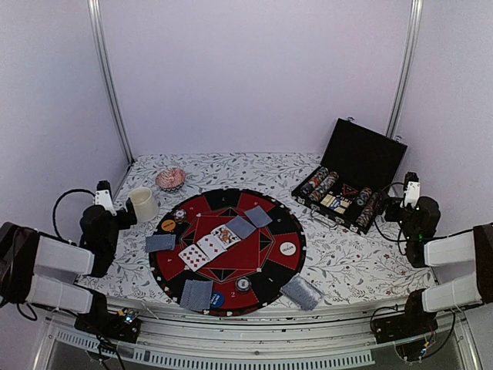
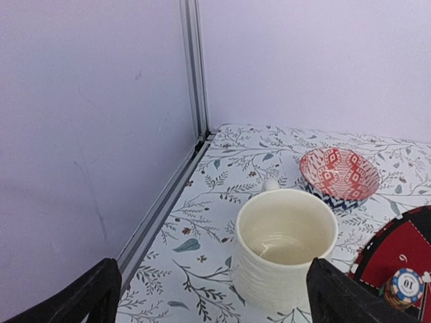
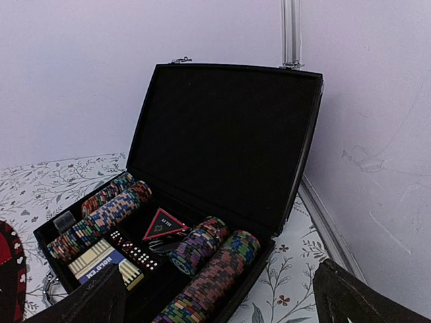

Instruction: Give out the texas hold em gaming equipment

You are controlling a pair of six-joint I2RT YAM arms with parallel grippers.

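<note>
the playing cards (image 1: pixel 206 245) lie on the round red and black mat (image 1: pixel 266 266), between the two pincers and well apart from both: a face-up row in the middle, with face-down grey-blue piles around it. the nearest pile (image 1: pixel 160 243) sits at the mat's rim, just beside the left pincer (image 1: pixel 125 217). an orange disc (image 1: pixel 169 225), a white disc (image 1: pixel 287 248) and a blue disc (image 1: pixel 217 299) rest on the mat too. only the overhead view shows any of these

the chip rows (image 3: pixel 101 219) lie in the open black case (image 3: pixel 222 134), straight ahead of the right pincer (image 3: pixel 222 293). its wrist view also picks out dice (image 3: pixel 135 250) and a red triangular tag (image 3: pixel 163 225), which are mere specks from above. the case's near corner is cut off at the frame's bottom

both pincers stand released, jaws wide with nothing between them. each wrist view catches only dark fingertips (image 2: pixel 94 293) at the bottom corners, and from above the tips blur into the dark arms

the left wrist view shows only a sliver of the mat, at its right edge. a blue and white chip (image 2: pixel 406 286) sits there (marked 10), partly hidden by the right finger. the white cup (image 2: pixel 283 245) stands upright just ahead of the left pincer, and only this view shows its inside. the pink bowl (image 2: pixel 339 176) lies beyond the cup on the floral tablecloth (image 2: pixel 222 175)
</note>
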